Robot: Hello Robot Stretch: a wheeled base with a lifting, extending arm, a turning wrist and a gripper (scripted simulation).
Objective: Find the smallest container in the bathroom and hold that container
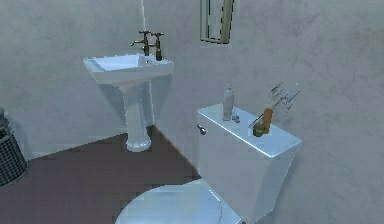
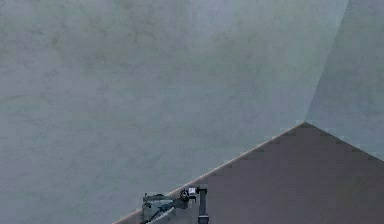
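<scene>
On the toilet tank's lid (image 1: 250, 140) in the forward view stand a pale slim bottle (image 1: 229, 101), a small pale blob (image 1: 238, 118) and a brown upright item (image 1: 265, 122). At the arm side view's bottom edge I see the gripper (image 2: 152, 207), left of the short dark arm (image 2: 204, 206). Only bare wall lies behind its far end, so it holds nothing.
A white pedestal sink (image 1: 128, 70) with a brass tap (image 1: 150, 43) stands against the back wall. The toilet bowl (image 1: 175, 208) is at the bottom, and a framed mirror (image 1: 217, 20) hangs above. A dark basket (image 1: 8, 152) sits at the left edge. Brown floor (image 2: 300, 180) spreads to the left.
</scene>
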